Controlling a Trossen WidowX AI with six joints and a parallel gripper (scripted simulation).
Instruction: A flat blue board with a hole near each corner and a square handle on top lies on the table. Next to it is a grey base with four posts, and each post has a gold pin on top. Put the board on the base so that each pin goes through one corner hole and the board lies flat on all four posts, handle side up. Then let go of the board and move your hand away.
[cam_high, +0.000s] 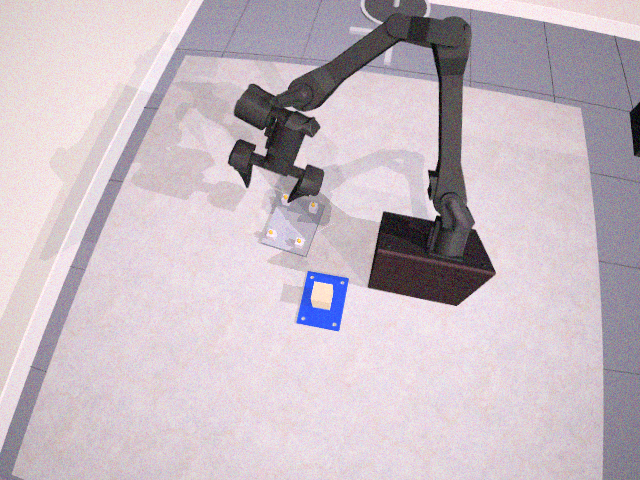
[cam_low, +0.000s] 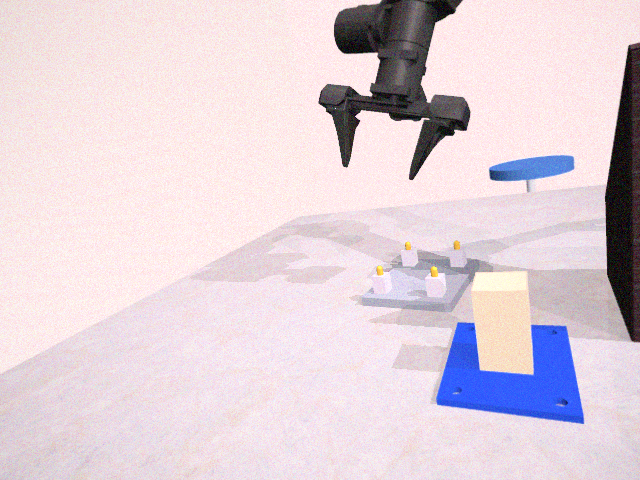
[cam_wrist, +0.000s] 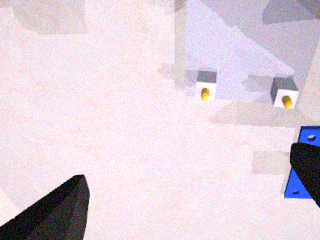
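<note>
And here's the gripper (cam_high: 268, 192) (cam_low: 378, 173) (cam_wrist: 191, 168), up in the air with its fingers spread wide and nothing between them! Below it sits the base (cam_high: 283, 248) (cam_low: 405, 304) (cam_wrist: 235, 55), four posts standing, a gold pin on each, and not one pin covered. The board (cam_high: 330, 316) (cam_low: 504, 395) (cam_wrist: 295, 185)? Flat on the table (cam_high: 310, 392) (cam_low: 232, 387) (cam_wrist: 125, 125), just beside the base, pale handle (cam_high: 322, 295) (cam_low: 504, 328) pointing up. Right side up, then, and that's all that counts in its favour so far; by my reading we're at the very start. Still to come, the lot: reach the handle, grip it, lift, carry the board across, line four holes up with four pins, lower it level, let go, back away. That reach looks like the step in hand, and it needs a shift over to the board before any descent.
</note>
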